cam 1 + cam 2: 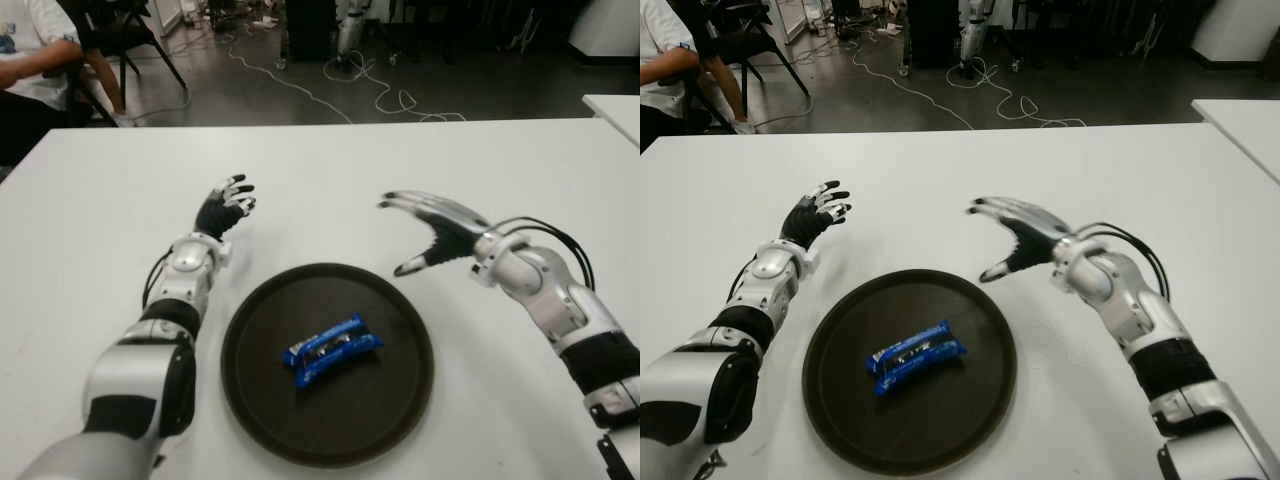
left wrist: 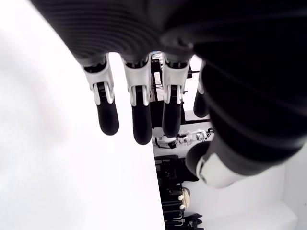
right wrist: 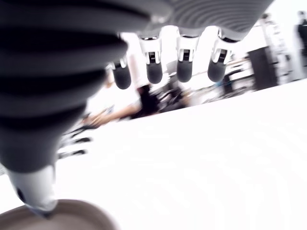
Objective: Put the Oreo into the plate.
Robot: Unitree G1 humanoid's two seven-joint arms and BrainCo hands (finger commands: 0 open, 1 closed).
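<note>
Above the white table (image 1: 100, 200), just beyond the far right rim of the dark round plate (image 1: 400, 400), the robot's right hand (image 1: 432, 228) hovers with fingers spread and thumb pointing down, holding nothing. The blue Oreo pack (image 1: 331, 350) lies near the middle of the plate, apart from both hands. The left hand (image 1: 224, 208), fingers loosely extended and empty, shows beyond the plate's left side. A seated person (image 1: 30, 60) is at the table's far left corner.
</note>
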